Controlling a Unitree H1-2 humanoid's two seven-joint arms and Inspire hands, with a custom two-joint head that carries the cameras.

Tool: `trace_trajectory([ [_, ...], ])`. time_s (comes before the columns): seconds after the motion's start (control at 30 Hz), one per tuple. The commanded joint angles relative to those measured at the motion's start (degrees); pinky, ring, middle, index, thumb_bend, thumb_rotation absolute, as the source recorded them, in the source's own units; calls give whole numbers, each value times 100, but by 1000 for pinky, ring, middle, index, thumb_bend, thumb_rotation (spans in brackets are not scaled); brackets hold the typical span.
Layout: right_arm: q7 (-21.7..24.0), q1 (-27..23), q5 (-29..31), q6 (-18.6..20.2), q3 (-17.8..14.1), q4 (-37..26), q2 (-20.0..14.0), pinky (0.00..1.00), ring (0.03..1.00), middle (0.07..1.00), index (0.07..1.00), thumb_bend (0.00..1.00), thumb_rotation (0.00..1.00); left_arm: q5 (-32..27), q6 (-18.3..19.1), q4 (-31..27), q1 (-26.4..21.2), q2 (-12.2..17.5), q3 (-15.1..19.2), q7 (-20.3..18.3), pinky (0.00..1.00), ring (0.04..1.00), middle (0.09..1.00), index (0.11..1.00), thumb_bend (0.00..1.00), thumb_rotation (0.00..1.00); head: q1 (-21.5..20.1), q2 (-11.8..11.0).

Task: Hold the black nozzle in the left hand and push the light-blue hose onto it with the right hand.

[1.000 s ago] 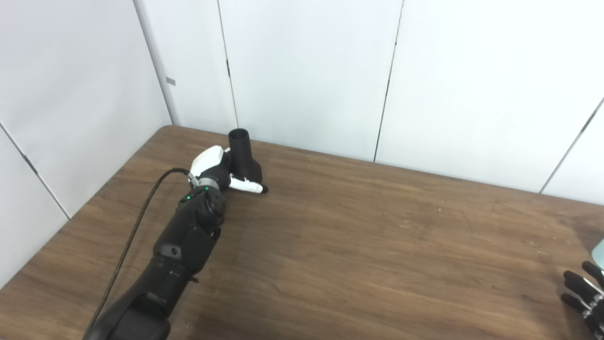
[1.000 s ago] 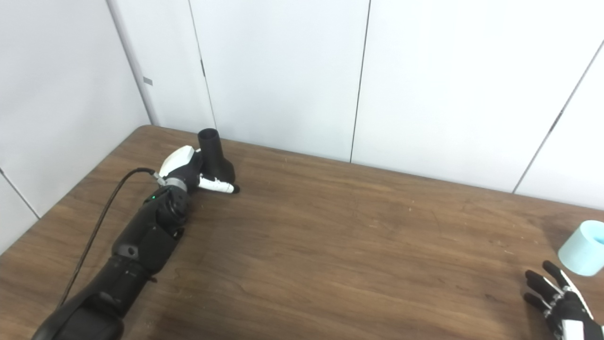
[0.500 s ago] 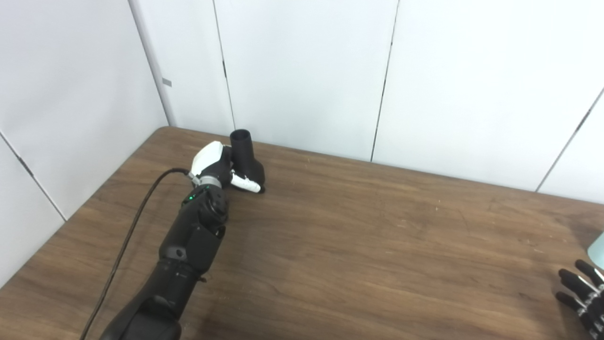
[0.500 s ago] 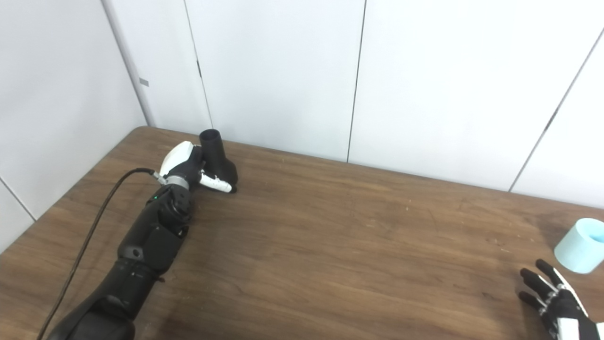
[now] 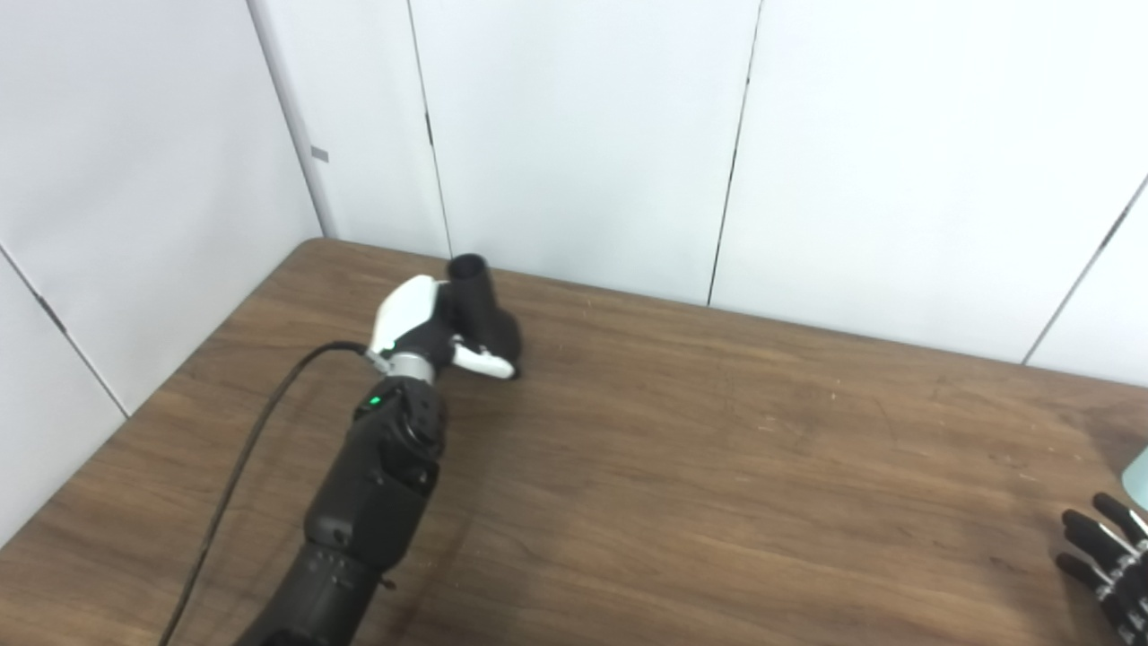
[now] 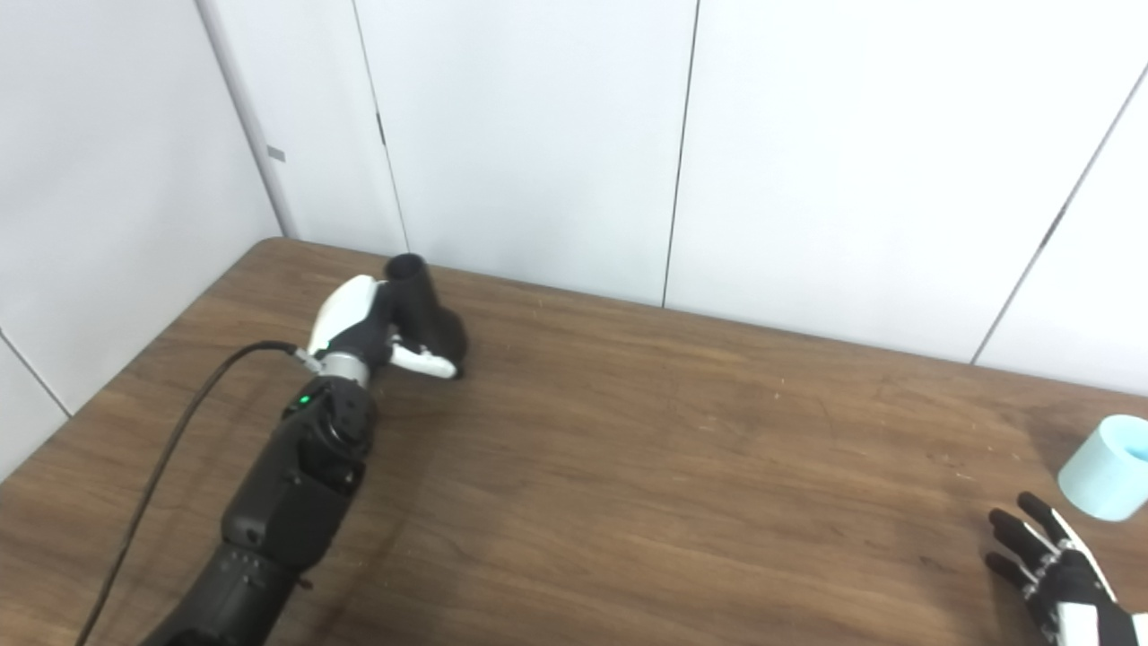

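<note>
At the table's (image 6: 628,502) near right corner the right hand (image 6: 1058,579) rests with fingers spread apart, holding nothing. Just beyond it, near the right edge, stands the light-blue hose (image 6: 1105,468), apart from the hand. Toward the far left corner, the left hand (image 5: 421,323) has its fingers wrapped around the black nozzle (image 5: 480,301), whose open end tilts upward.

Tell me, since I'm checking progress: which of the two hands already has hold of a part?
The left hand: its fingers wrap the black nozzle at the table's far left. The right hand is open, near the light-blue hose but not touching it.
</note>
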Motion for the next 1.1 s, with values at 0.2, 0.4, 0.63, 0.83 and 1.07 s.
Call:
trace_trajectory([
  [0.2,-133,-20,-79,184,52,-269,74,789,857,802,891,635,1000,-137,-255,-829,188,75,-378,-111,1000,702,527,468,519,0,-169,60],
  [0.4,-232,-4,-179,331,131,-478,172,798,850,793,888,621,1000,-93,-133,-1383,469,91,-891,-657,1000,720,510,480,521,0,-413,123],
  [0.63,-333,18,-256,593,244,-770,296,810,850,783,882,610,1000,-230,-113,-1665,726,-32,-1006,-865,1000,732,529,468,518,0,-812,233],
  [0.83,-409,11,-410,832,358,-1068,410,825,854,767,885,604,1000,-141,-79,-2119,1013,-112,-1281,-1205,1000,741,514,476,521,0,-1078,301],
  [1.07,-496,-39,-539,1161,440,-1371,580,856,867,764,885,555,1000,-50,-319,-2306,1196,-250,-1726,-1304,1000,703,510,477,521,0,-1409,418],
])
